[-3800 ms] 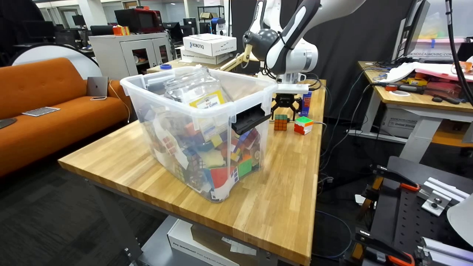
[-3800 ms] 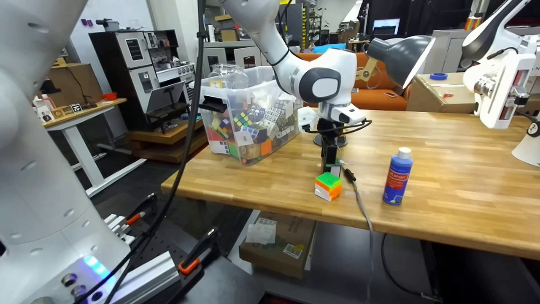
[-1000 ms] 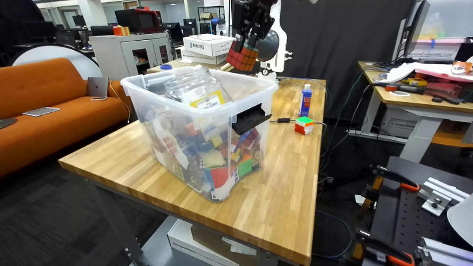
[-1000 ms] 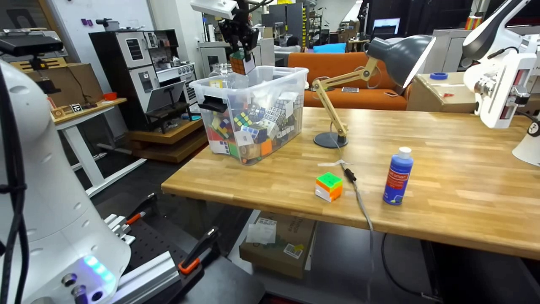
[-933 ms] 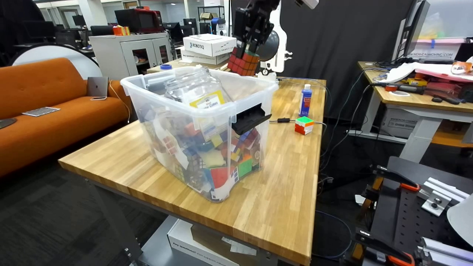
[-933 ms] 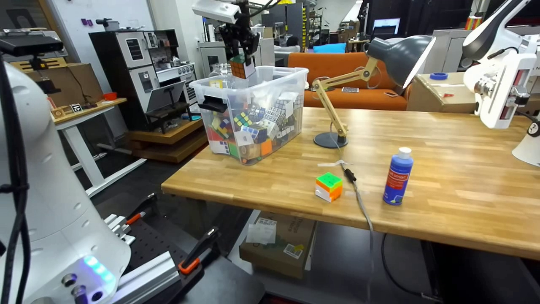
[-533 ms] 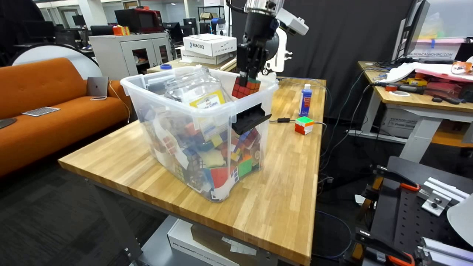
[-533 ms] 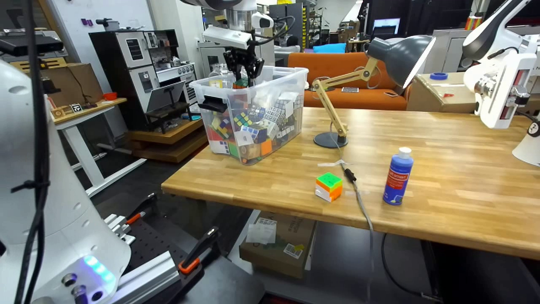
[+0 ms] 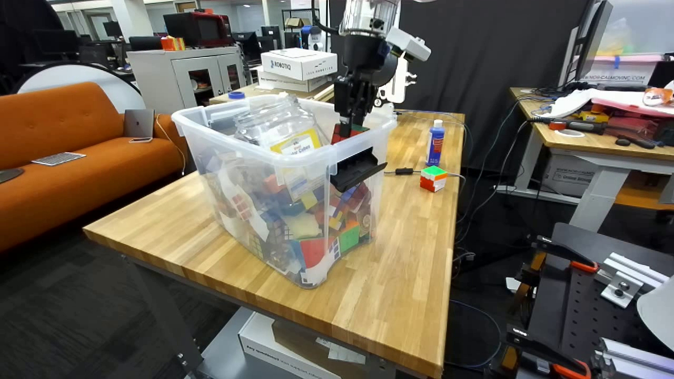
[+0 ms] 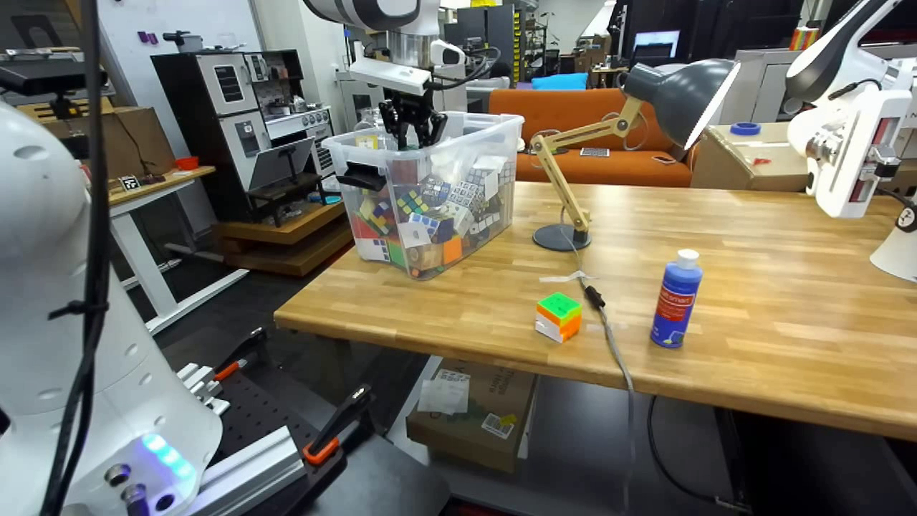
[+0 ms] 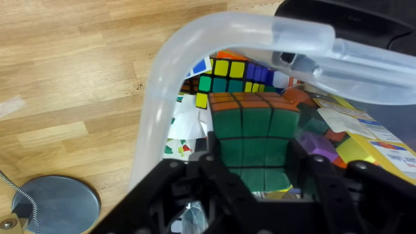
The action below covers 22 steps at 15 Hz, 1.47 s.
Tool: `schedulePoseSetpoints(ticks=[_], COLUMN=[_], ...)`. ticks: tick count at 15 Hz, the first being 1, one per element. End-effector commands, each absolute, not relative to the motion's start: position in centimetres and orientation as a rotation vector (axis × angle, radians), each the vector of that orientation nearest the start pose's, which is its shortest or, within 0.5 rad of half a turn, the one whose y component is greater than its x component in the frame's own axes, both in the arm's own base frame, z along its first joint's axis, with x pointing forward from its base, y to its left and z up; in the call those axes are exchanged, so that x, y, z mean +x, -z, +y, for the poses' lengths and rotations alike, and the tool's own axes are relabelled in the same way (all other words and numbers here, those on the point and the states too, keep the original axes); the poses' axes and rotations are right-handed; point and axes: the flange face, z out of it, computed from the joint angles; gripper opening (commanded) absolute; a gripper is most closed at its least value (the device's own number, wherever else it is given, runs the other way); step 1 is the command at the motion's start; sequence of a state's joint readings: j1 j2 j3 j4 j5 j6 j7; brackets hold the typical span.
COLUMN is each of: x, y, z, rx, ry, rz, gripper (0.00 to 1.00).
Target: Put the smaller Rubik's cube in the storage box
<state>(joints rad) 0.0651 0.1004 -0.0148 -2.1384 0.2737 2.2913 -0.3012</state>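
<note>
In an exterior view, the storage box [image 9: 210, 163] stood leftmost on the counter [image 9: 403, 273], holding a jar [image 9: 271, 126] whose yellow label [image 9: 301, 143] showed "Cubes". Behind, a white carton [image 9: 300, 64] read "ROBOTIQ". Rightward, the gripper [image 9: 352, 123] was only as wide apart as the smaller Rubik's cube [image 11: 255, 139] it clasped by opposite sides; that cube hung inside the box's opening, partly below the rim. Half a second earlier both were higher, and earlier still the cube sat on the counter. Farther right stood a green-topped cube [image 9: 433, 180] and a blue bottle [image 10: 675, 301] marked "smart". A bin [image 9: 617, 67] at far right read "NOR-CAL".
</note>
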Motion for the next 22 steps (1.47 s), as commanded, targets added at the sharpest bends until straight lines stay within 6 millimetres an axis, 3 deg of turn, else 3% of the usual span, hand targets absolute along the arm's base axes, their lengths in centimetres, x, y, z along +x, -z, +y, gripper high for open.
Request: schedulePoseSetpoints(ticks=[1, 4, 5, 10, 14, 18, 22], x=[56.1, 55.9, 55.8, 55.1, 53.7, 49.4, 42.0], y=[-36.6, -36.8, -36.9, -38.5, -41.8, -44.8, -44.9], z=[3.5, 3.4, 3.1, 2.1, -1.3, -8.8, -18.3], rx=[-2.924, -2.925, -2.929, -2.925, -2.897, -2.867, -2.839], ry=[0.074, 0.085, 0.093, 0.153, 0.271, 0.378, 0.408], rz=[-0.284, -0.28, -0.271, -0.23, -0.106, 0.096, 0.369], gripper=[0.78, 0.98, 1.0, 1.0, 1.0, 1.0, 1.0])
